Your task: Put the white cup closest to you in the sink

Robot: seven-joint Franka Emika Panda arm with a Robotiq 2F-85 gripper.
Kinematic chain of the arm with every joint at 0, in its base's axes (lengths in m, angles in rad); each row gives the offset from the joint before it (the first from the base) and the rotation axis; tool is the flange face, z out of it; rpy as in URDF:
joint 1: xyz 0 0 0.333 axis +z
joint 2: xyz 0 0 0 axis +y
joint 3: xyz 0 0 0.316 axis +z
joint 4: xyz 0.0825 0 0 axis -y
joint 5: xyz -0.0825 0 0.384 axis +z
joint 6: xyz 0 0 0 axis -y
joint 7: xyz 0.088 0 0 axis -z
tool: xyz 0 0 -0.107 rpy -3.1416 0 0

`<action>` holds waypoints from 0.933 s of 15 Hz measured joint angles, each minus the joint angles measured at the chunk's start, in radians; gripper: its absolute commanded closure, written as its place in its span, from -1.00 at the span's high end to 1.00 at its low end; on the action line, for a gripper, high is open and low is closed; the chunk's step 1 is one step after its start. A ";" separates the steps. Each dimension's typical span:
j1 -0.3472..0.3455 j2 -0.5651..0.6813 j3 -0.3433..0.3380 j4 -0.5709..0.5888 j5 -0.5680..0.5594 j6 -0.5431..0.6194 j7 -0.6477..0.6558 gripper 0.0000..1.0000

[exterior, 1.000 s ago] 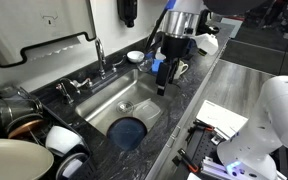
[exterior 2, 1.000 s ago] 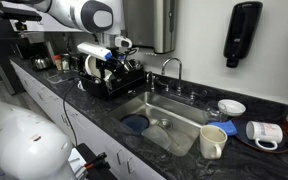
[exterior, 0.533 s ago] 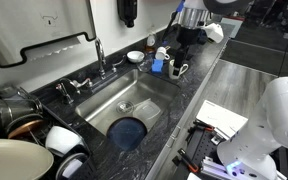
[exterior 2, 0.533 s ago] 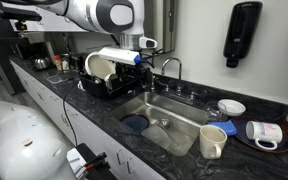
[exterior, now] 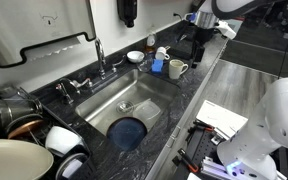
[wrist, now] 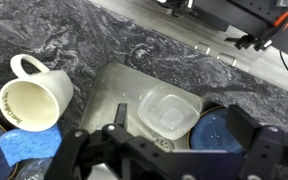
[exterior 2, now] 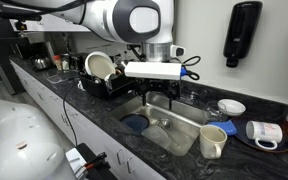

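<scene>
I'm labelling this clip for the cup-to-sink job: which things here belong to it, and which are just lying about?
Job: cream-white ceramic mug with loop handle; rectangular stainless-steel sink; gripper, open.
Lying about: shallow white bowl; blue sponge; clear plastic container in the sink; white mug on its side; black dish rack.

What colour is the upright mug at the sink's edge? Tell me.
Cream-white, with plain sides. The white cup shows best in the wrist view.
</scene>
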 measured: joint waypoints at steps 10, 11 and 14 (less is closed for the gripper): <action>-0.048 0.030 -0.011 0.016 -0.064 0.058 -0.003 1.00; -0.063 0.049 -0.025 0.022 -0.085 0.086 -0.010 1.00; -0.098 0.130 -0.082 0.045 -0.115 0.193 -0.046 1.00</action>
